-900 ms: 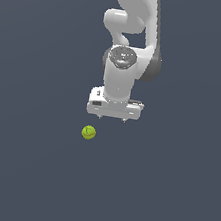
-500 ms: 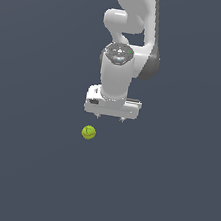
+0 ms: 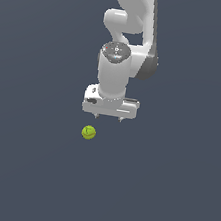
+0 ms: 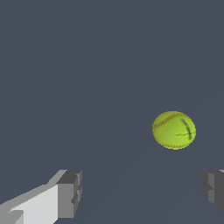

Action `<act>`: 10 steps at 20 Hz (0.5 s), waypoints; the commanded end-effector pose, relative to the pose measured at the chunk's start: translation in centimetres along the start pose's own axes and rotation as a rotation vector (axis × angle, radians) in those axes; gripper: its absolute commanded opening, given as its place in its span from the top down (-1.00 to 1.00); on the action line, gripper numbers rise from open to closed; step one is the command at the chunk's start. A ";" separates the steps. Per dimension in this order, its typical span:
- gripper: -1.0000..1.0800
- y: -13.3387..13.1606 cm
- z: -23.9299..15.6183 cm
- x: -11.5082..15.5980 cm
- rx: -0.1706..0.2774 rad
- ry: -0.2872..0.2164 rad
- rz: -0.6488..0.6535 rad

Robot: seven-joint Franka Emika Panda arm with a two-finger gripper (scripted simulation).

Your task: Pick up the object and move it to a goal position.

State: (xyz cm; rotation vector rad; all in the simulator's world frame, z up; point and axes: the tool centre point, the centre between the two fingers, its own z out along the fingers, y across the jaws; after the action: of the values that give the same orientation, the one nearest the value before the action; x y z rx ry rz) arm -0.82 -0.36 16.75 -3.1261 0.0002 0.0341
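While the blocky white pincer (image 3: pixel 108 117) hangs spread, the round seamed yellow-green ball (image 3: pixel 89 132) lies near it, untouched.

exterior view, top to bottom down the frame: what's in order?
arm → white gripper, fingertips pointing down, jaws apart → yellow-green ball on the grey floor, just below the fingertips and toward the exterior view's left, not touching them.
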 end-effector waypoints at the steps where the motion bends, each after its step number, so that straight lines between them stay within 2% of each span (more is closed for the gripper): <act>1: -0.92 0.3 0.2 0.1 -0.001 0.001 -0.015; 10: -0.92 2.2 1.9 0.6 -0.008 0.005 -0.137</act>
State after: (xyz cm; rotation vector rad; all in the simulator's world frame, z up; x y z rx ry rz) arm -0.39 -2.15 15.21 -3.1263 -0.1747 0.0265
